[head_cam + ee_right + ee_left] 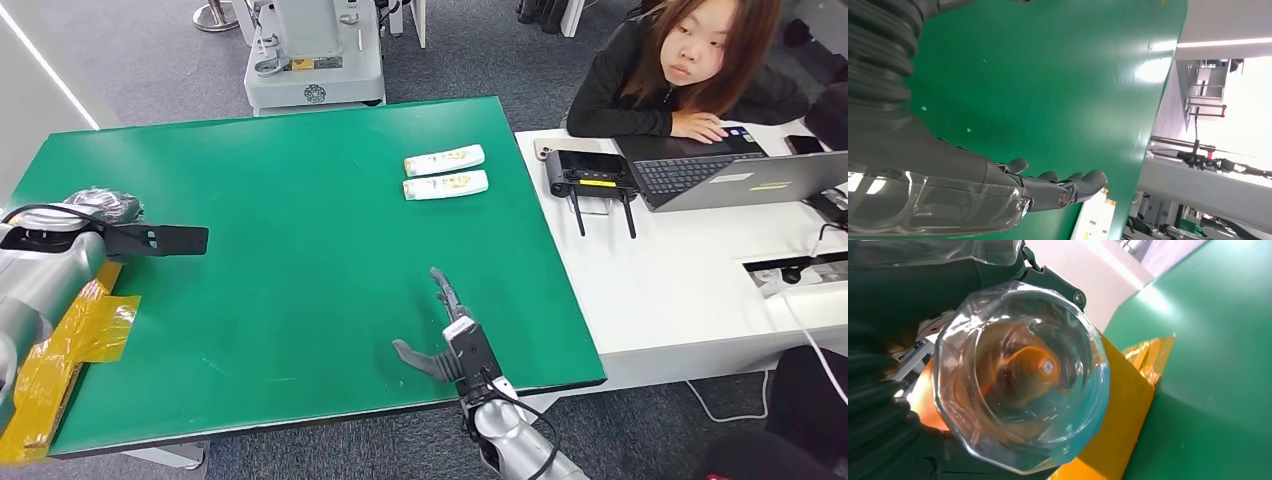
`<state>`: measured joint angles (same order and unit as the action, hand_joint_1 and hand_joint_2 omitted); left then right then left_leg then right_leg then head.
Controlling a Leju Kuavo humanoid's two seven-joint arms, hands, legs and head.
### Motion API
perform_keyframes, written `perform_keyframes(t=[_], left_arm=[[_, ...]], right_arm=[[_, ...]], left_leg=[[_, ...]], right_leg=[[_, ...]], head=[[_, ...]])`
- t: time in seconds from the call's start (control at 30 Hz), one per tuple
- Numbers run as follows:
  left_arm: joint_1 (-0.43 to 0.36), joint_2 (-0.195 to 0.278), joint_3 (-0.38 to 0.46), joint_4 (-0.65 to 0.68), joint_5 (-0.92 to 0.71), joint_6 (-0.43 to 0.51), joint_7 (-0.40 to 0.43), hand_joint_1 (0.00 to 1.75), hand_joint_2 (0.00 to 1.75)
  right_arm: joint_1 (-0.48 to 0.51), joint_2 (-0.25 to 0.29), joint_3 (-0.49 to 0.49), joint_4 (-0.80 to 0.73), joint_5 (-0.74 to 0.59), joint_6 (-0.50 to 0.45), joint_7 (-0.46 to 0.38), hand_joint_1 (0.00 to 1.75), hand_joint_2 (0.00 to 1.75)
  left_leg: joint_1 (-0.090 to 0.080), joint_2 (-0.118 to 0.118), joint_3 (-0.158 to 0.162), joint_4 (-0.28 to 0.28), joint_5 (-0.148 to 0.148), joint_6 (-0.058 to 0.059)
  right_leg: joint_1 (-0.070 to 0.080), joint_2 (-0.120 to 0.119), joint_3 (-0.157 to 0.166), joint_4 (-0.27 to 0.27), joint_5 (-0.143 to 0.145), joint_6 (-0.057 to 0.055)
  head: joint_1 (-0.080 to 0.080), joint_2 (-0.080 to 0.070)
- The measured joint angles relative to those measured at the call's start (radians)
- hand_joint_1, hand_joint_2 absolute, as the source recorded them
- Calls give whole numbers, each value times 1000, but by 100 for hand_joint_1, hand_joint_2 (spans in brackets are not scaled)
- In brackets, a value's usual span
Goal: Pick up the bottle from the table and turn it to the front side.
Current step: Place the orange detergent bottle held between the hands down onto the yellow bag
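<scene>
Two white bottles [445, 160] lie side by side on the far right part of the green tabletop [300, 250]. The right hand [445, 340] hovers over the near edge, well apart from them, fingers [1083, 182] spread and empty. The left hand is closed around a clear object.

Two bottles [444, 160] [446, 185], one laptop [735, 178]

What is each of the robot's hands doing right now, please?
Left hand: closed around a clear object, raised above the table.
Right hand: open, fingers spread above the green table, holding nothing.
</scene>
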<state>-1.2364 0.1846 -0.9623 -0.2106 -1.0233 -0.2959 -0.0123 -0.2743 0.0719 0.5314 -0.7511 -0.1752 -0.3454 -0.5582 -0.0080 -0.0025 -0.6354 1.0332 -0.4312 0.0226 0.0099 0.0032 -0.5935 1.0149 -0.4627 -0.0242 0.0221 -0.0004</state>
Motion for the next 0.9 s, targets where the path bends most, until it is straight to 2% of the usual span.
perform_keyframes(t=[0.33, 0.53, 0.9], left_arm=[[46, -2, 27, 3, 14, -61, 34, 175, 175], [66, -16, 43, 3, 28, -139, 70, 175, 175], [94, -18, 82, 3, 43, -217, 104, 175, 175]], right_arm=[[-43, -2, 55, 53, -82, -41, -17, 0, 175], [-53, -15, 74, 100, -136, -60, -38, 0, 175], [-120, -22, 140, 183, -191, -43, -22, 0, 175]], left_leg=[[0, 0, 0, 0, 0, 0], [0, -1, 0, 0, 0, 0], [0, 0, 0, 0, 0, 0]], right_leg=[[0, 0, 0, 0, 0, 0], [0, 0, 0, 0, 0, 0], [0, 0, 0, 0, 0, 0]], head=[[0, 0], [0, 0], [0, 0]])
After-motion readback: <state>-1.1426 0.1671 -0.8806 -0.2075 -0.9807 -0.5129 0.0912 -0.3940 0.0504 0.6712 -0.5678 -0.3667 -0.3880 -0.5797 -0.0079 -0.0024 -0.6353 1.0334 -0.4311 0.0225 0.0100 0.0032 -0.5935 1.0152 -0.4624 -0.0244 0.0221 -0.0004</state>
